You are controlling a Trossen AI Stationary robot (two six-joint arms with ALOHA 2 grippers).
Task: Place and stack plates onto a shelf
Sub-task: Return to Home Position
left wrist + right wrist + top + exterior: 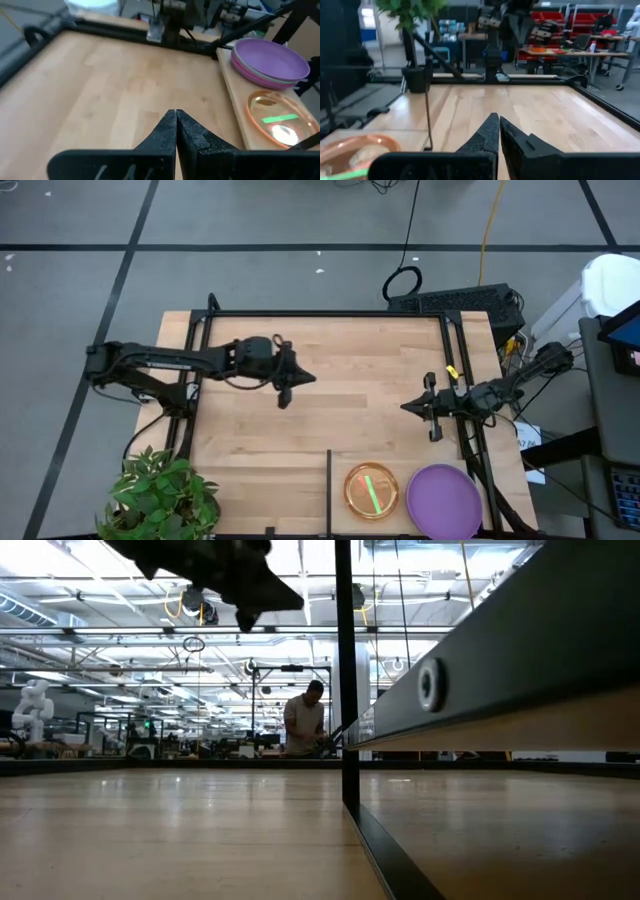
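A purple plate (443,499) lies on top of a stack of plates at the table's near right corner; the left wrist view shows the purple plate (270,57) with a paler rim under it. Beside it sits a translucent orange plate (371,490) with a green strip showing in it, also the orange plate (280,120) in the left wrist view. Both rest on the pale shelf panel (395,460), bounded on its left by a thin black bar (329,485). My left gripper (284,398) hangs shut over the table's middle left. My right gripper (434,432) is shut near the right frame, above the shelf's far side.
A potted plant (160,495) stands at the near left corner. The black metal frame (330,314) runs along the far edge and both sides. The bare wood tabletop (330,380) stretches between the arms. A person (303,723) stands in the room far behind the table.
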